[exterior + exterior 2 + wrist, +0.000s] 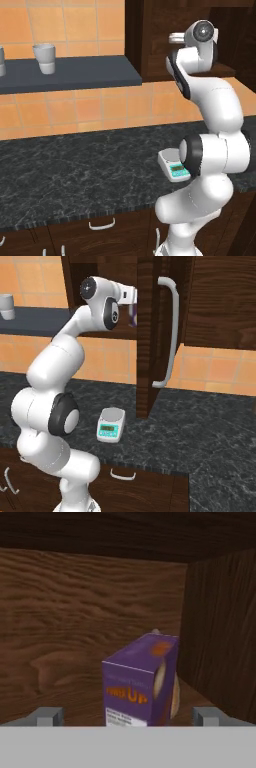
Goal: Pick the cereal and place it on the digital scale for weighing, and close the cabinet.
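Hand view: cereal (142, 682) between wide-open, empty fingers (49, 717) (inside cabinet (210, 301)), base views: digital scale (110, 425) on counter.

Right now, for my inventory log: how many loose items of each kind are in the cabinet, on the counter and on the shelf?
Purple cardboard cereal box: 1
Tan bottle: 1
White digital scale with teal display: 1
Pale grey cups on the dark-grey shelf: 2
Total: 5

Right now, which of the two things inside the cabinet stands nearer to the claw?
The purple cereal box. It stands in front, between the open claw fingertips; the tan bottle peeks out behind its right side.
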